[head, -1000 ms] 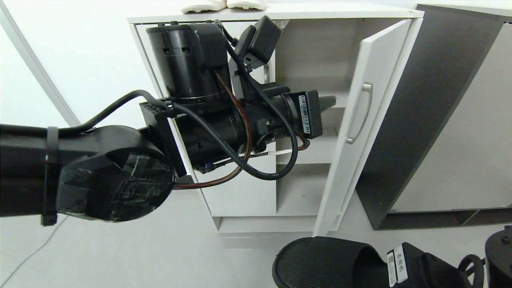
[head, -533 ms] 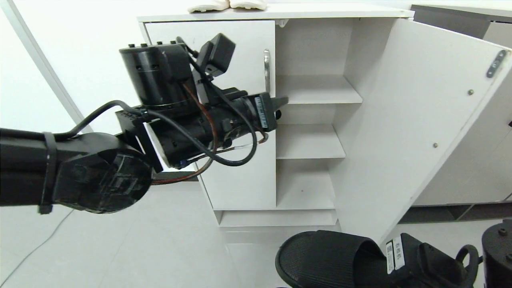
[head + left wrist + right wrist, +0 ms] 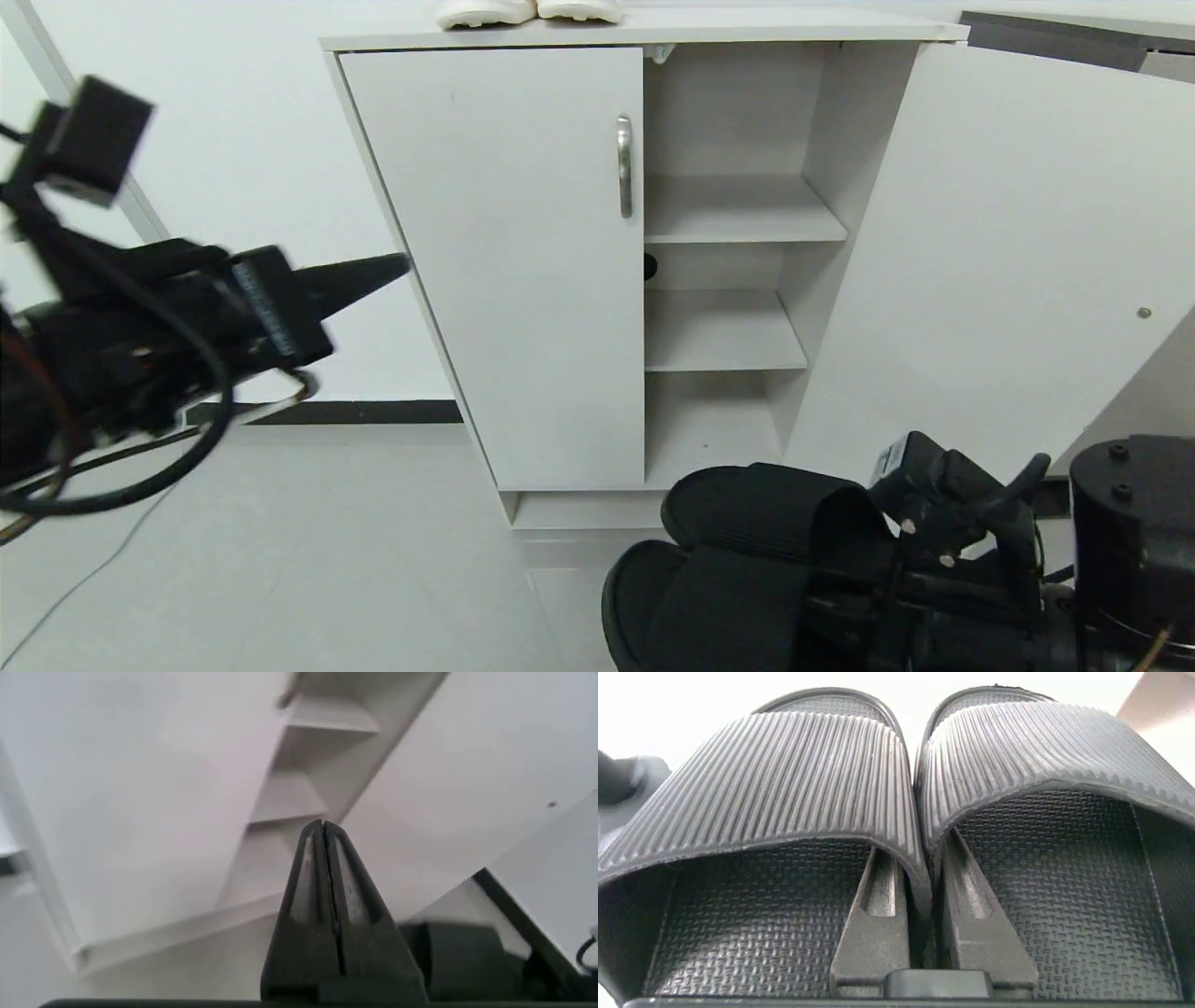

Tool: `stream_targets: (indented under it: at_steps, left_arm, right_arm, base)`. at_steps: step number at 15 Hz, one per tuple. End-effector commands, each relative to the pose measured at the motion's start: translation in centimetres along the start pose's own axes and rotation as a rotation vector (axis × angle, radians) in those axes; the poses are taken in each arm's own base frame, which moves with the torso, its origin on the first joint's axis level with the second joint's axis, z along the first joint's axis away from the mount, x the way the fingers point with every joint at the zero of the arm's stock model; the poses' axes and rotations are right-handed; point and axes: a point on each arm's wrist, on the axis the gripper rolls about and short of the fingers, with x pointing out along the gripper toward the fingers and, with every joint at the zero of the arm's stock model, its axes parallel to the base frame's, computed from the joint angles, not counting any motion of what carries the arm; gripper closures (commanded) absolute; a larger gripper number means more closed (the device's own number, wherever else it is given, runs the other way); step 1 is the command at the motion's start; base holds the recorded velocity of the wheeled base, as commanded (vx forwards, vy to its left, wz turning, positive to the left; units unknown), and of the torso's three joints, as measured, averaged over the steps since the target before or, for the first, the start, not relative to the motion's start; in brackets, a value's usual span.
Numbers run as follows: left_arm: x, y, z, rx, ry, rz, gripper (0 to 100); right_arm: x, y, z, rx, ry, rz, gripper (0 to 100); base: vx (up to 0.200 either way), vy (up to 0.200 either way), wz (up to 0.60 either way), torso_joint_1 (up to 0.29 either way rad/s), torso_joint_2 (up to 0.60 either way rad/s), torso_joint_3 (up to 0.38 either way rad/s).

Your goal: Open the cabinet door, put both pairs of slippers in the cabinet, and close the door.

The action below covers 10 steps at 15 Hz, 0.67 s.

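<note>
Standing against a plain white wall (image 3: 233, 140) on a floor (image 3: 355, 560) of pale grey tiles, the white cabinet (image 3: 523, 42) has its left door (image 3: 504, 261) shut, with a metal handle (image 3: 624, 166) upright along that door's inner edge. Its right door (image 3: 990, 261) is swung wide, its inner face turned to the room. Behind it two shelves (image 3: 738, 210) split the open half into three compartments. A black skirting strip (image 3: 373, 412) runs along the foot of the wall, and a thin cable (image 3: 75, 588) trails over the tiles near the left edge. A dark grey unit (image 3: 1055, 23) stands past the cabinet's right corner.

The white slippers (image 3: 527, 11) lie side by side on the cabinet's top, above the shut door. The black slippers (image 3: 747, 551) are low in front of the cabinet, before its bottom right corner, toes pointing left across the cabinet's front; whether they touch the floor cannot be told. The right gripper (image 3: 920, 859) has one finger inside each slipper and pinches their two adjoining side walls between them.

The left gripper (image 3: 397, 265) hangs in the air beside the cabinet's left edge, apart from it, its fingers (image 3: 308, 887) pressed flat together on nothing.

White labels sit on both grippers' housings; their print is too blurred to read.
</note>
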Motion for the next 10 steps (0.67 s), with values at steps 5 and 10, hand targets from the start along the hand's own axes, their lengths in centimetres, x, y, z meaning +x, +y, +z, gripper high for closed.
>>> stream_targets:
  at_steps: [5,10]
  left_arm:
    - [-19.2,1.1,-9.7,0.118,-0.119,0.717,100]
    - [-20.7,1.8,-16.1,0.16,-0.116,0.929,100]
  right_arm:
    - [4.0,-1.7,1.4,0.105,-0.014,-0.225,100]
    - [4.3,-1.7,1.1,0.106,-0.015,-0.258,100]
  base:
    - [0.0,0.0,0.0,0.0,0.0,0.0]
    - [0.0,0.0,0.0,0.0,0.0,0.0]
